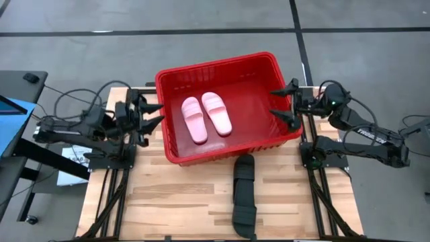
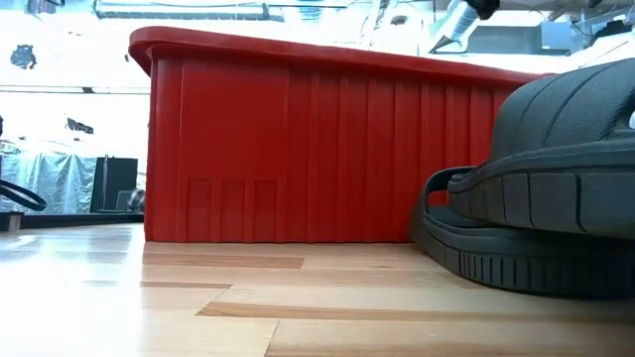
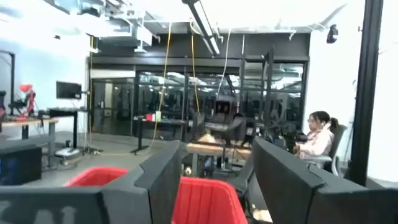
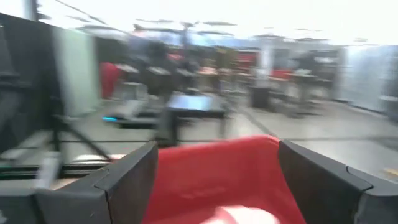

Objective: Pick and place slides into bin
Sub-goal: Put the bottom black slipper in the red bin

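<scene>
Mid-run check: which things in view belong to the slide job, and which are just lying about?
Job:
- red bin
- two pink slides, lying inside the bin
- two black slides, on the table in front of the bin
- left gripper, open, beside the bin
- right gripper, open, over the bin's rim

Lying about:
- papers off the table's left edge
- blue panel

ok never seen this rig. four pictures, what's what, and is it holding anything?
Two robot arms at a wooden table. The high view looks straight down; the low view sits at table-top height; each wrist view looks out past one arm's own fingers.

The left gripper waits beside the red bin, open and empty. The right gripper hangs open over the bin's other edge, also empty.

Two pink slides lie inside the bin. Two black slides lie on the table in front of it.
</scene>
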Robot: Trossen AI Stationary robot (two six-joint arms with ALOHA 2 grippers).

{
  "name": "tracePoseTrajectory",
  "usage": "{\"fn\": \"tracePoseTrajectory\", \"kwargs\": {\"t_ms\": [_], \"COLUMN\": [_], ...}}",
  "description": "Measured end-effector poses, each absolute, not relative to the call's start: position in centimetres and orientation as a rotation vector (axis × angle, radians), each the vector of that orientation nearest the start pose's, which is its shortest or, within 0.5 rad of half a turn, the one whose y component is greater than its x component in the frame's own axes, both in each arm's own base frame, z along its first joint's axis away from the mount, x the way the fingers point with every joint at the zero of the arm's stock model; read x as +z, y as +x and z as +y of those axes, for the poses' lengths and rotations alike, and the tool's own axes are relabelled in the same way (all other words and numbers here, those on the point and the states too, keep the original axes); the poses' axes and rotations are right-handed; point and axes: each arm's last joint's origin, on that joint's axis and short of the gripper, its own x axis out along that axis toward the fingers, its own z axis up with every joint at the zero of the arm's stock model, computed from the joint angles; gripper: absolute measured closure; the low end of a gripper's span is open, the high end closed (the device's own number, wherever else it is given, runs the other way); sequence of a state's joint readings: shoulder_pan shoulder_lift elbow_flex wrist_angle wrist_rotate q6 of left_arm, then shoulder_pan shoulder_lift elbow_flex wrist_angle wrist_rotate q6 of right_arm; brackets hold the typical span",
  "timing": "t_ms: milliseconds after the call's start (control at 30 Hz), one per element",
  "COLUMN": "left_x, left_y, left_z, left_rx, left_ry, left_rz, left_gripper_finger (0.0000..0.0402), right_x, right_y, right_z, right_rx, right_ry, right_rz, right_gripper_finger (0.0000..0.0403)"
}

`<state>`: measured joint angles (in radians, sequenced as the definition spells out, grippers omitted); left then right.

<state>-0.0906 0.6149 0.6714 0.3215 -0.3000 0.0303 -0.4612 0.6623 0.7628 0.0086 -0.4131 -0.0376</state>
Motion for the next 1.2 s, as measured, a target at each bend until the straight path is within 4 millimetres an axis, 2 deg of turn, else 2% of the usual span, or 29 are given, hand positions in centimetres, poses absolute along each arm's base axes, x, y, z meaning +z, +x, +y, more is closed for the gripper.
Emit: {"fn": "tracePoseTrajectory", "kwargs": {"t_ms": [233, 333, 467, 667, 833, 1000, 1200], "left_x": [35.7, 35.2, 35.1, 35.4, 35.5, 35.4, 35.4], "left_y": [13.6, 13.7, 13.2, 12.4, 11.6, 11.4, 11.4], "left_z": [-1.7, -2.0, -2.1, -2.2, -2.1, -2.0, -2.0], "left_rx": [0.132, 0.086, 0.023, -0.066, -0.088, -0.089, -0.088], "left_ry": [-0.05, -0.049, -0.065, -0.062, -0.062, -0.062, -0.061], "left_rz": [-0.326, -0.277, -0.257, -0.284, -0.291, -0.283, -0.281], "left_gripper_finger": [0.0214, 0.0214, 0.0214, 0.0214, 0.0214, 0.0214, 0.0214], "right_x": [39.0, 39.1, 38.5, 35.8, 34.9, 33.8, 31.6], "right_y": [14.4, 15.5, 16.9, 18.4, 18.8, 18.3, 18.5], "right_z": [-2.7, -1.3, 0.8, 4.3, 7.8, 11.1, 14.4], "right_rx": [0.246, 0.353, 0.433, 0.309, 0.22, 0.128, 0.025], "right_ry": [0.013, 0.067, 0.222, 0.419, 0.488, 0.544, 0.52], "right_rz": [-0.142, -0.115, -0.025, 0.228, 0.267, 0.298, 0.352], "right_gripper_finger": [0.0078, 0.0078, 0.0078, 0.0078, 0.0078, 0.0078, 0.0078]}}
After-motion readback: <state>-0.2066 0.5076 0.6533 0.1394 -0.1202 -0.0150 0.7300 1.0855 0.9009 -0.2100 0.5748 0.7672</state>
